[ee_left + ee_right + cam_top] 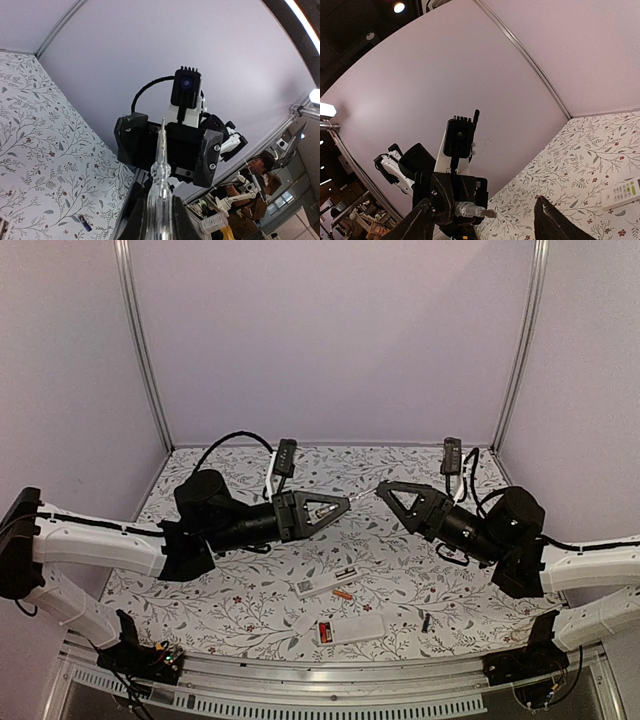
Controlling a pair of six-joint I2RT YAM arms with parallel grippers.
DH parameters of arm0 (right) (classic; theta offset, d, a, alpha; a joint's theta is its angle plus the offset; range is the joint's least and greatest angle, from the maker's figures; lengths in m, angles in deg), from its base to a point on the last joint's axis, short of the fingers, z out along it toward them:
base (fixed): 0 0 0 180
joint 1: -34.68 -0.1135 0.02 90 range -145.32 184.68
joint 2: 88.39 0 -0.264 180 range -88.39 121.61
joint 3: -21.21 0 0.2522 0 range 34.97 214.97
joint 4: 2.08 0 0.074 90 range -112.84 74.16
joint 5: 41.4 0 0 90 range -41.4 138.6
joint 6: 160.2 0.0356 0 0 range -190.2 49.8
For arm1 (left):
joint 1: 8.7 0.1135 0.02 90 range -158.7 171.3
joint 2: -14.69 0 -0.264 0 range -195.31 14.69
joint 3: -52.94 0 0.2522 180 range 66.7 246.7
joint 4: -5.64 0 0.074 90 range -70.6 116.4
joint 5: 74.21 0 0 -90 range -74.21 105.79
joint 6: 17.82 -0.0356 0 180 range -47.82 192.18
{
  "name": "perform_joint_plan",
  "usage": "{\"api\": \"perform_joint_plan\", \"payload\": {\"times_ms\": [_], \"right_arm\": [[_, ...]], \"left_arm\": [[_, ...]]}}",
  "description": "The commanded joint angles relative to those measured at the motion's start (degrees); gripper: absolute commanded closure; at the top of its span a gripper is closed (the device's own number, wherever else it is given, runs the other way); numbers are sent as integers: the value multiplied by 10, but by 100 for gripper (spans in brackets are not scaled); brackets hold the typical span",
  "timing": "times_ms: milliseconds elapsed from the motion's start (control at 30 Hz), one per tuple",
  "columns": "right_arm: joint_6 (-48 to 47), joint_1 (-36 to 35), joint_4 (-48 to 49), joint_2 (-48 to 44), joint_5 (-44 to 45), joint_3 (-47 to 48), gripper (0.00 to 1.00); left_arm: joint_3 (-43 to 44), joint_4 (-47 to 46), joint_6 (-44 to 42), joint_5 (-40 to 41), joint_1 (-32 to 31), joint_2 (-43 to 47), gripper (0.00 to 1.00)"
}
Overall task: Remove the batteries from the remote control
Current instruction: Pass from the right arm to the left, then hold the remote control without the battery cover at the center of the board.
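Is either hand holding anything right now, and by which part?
The left hand grips the clear pen-like stick by its thicker end, thin tip toward the right hand, which is open and empty.

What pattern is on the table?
The table has grey leafy vines on white; clearest in top view.

Stick (364, 496) between left gripper (346, 503), right gripper (383, 490)

Two white remotes (327, 586); one orange battery (343, 594), one red battery (325, 632), one dark battery (425, 622); one clear stick (362, 497).
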Motion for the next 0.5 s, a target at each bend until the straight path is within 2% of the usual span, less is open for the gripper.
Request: {"api": "perform_joint_plan", "payload": {"times_ms": [0, 100, 333, 467], "right_arm": [[-33, 0, -92, -51, 40, -20, 15], [-57, 1, -172, -91, 50, -34, 2], [-120, 1, -332, -119, 14, -92, 1], [-145, -11, -389, -101, -24, -98, 1]], "left_arm": [[9, 145, -35, 10, 20, 35, 100], [15, 224, -48, 6, 36, 46, 100], [2, 374, -70, 13, 75, 75, 100], [-5, 418, -76, 11, 96, 89, 100]]}}
